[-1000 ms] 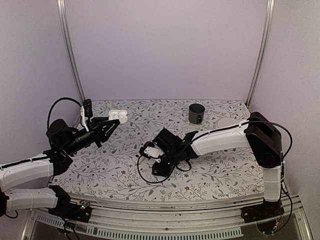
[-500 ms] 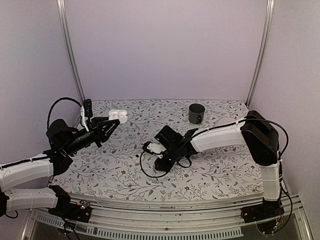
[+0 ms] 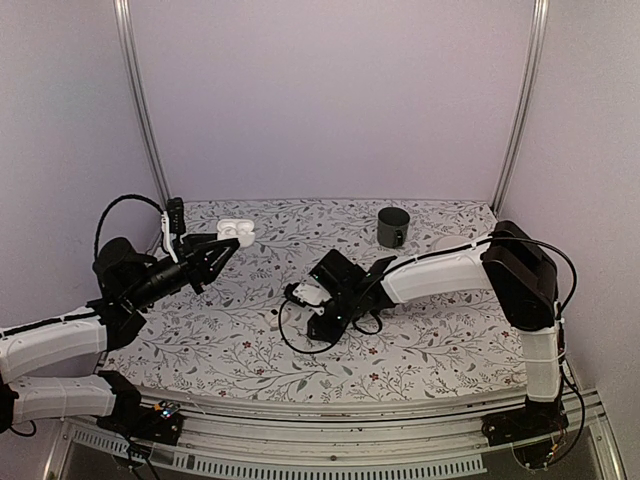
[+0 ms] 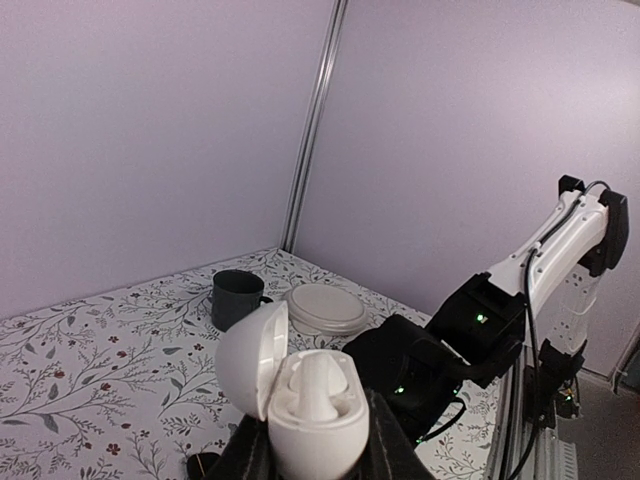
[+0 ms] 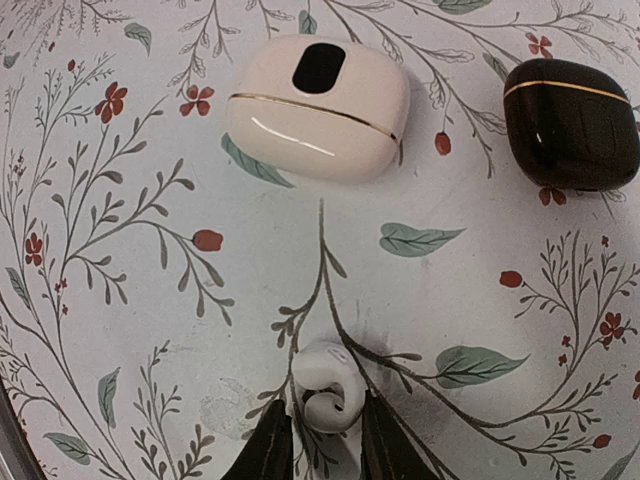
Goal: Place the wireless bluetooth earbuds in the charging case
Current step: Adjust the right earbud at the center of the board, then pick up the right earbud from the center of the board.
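My left gripper is shut on the white charging case, held off the table at the left. Its lid stands open and one white earbud sits inside; the top view shows the same case. My right gripper is low over the table's middle, its two fingertips open around another white earbud. This earbud is at or just above the cloth. In the top view the right gripper points left. No black earbuds are in view.
A closed white case and a closed black case lie just ahead of the right gripper. A dark mug and a pale plate stand at the back right. A black cable loops under the right wrist.
The right gripper has shifted a little away from the near edge with its fingers open around the earbud. The left arm and its case have not moved.
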Motion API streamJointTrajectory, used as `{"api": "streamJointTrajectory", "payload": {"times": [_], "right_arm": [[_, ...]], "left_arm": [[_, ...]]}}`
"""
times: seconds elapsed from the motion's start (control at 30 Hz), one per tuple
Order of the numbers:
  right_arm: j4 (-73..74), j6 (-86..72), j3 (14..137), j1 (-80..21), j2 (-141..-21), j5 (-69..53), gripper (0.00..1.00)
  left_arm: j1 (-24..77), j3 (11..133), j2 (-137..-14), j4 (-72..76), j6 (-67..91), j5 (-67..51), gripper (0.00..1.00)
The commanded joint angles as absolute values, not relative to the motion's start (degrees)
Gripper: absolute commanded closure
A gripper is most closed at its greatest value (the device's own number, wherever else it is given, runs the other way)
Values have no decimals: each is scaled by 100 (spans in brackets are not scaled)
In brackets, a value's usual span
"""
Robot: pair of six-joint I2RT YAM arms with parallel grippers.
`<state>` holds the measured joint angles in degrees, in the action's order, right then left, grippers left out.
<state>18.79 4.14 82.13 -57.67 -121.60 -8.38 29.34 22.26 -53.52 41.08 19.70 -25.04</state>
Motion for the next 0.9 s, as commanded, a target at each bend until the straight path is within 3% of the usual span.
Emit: {"api": "streamJointTrajectory", "payload": {"times": [0.0, 0.53, 0.67, 0.87], "right_arm": [[1738, 352, 8360, -5729, -12187, -991, 74], [1591, 117, 8402, -5730, -12259, -1191, 80], [1595, 88, 8411, -5730, -12287, -1187, 90], [1610, 40, 8347, -5722, -12231, -1145, 95]], "left_arm": [[2839, 2364, -5344, 4100, 1923, -2533, 100], [2834, 2384, -5344, 4088, 1925, -2549, 100], [2838, 2374, -5339, 4091, 1929, -2558, 100], [2839, 2390, -5350, 4072, 1900, -2573, 100]]}}
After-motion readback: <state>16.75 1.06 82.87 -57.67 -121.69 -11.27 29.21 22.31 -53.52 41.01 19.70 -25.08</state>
